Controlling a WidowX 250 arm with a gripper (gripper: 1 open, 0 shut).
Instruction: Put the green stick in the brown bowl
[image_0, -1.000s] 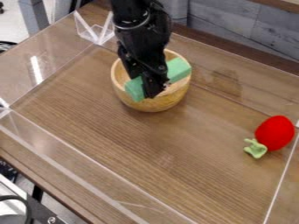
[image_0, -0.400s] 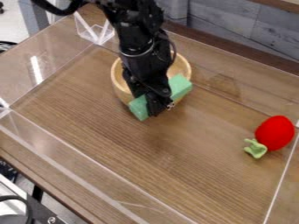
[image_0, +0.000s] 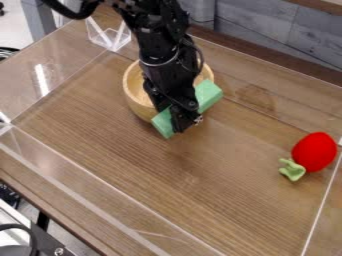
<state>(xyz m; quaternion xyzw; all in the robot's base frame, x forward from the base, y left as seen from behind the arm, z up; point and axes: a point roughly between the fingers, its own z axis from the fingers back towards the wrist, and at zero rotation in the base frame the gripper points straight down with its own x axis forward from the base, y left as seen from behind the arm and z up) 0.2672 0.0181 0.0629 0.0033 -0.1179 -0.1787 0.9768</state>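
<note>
Gripper (image_0: 179, 107) and green stick (image_0: 186, 110) have shifted slightly right, the jaws closed around it. I'd center it over the bowl (image_0: 135, 97) before releasing.

The black jaws (image_0: 178, 111) point down, gripping, below the arm.

Grn stick (image_0: 210, 97), matte, tilted; lt-brn wood bowl (image_0: 132, 84) partly hidden.

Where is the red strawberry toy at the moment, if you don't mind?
In the camera view, the strawberry toy lies at the right edge, on the table.
</note>
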